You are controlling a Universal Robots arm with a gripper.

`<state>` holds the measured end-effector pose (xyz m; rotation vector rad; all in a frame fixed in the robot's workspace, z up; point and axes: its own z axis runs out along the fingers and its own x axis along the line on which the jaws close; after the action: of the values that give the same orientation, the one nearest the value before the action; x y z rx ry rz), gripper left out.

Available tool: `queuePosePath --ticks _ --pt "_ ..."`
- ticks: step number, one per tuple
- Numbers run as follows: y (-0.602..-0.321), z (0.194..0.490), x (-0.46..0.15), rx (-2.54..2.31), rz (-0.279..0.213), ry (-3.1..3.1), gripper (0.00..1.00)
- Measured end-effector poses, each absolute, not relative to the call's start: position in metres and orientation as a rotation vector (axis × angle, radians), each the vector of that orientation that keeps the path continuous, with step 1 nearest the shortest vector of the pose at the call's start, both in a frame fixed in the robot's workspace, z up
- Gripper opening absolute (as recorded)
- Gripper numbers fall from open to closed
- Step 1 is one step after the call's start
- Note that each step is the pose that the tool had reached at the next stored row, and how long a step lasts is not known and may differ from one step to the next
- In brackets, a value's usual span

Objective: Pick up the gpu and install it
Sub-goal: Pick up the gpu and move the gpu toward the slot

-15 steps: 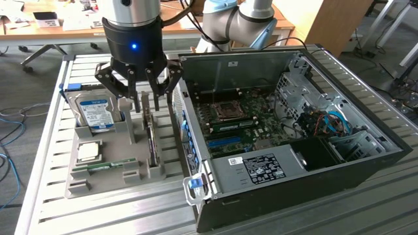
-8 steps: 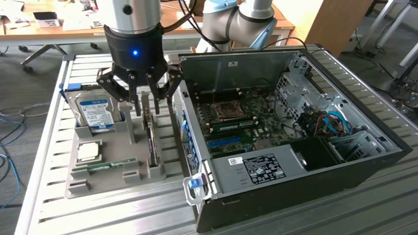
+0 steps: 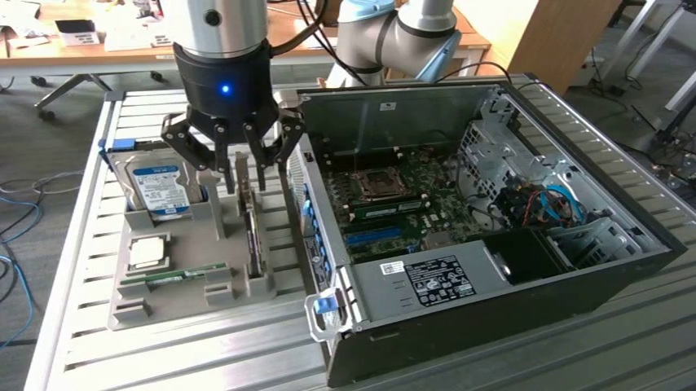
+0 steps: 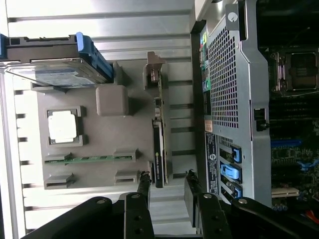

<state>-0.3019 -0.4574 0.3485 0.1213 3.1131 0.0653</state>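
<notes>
Wrist view: gpu (image 4: 158, 149), standing on edge in grey holder (image 4: 99, 142), I judge so jaws can pinch it; my gripper (image 4: 168, 185) released, spread over one end, grasping nothing.

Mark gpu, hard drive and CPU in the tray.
gpu (image 4: 158, 154), wrist view: dark edge of the card.
hard drive (image 3: 159, 191), exterior view: blue label.
CPU (image 3: 149, 251), exterior view: silvery lid.

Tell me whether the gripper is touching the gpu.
Cannot tell. In the wrist view the open gripper straddles one end of the gpu; one finger stands clear, the other is too close to judge.
</notes>
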Motion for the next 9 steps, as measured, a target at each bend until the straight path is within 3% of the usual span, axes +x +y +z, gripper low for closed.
queuePosePath --ticks 9 --pt "-0.4574 0.3438 -0.302 0.121 0.065 3.114 0.42"
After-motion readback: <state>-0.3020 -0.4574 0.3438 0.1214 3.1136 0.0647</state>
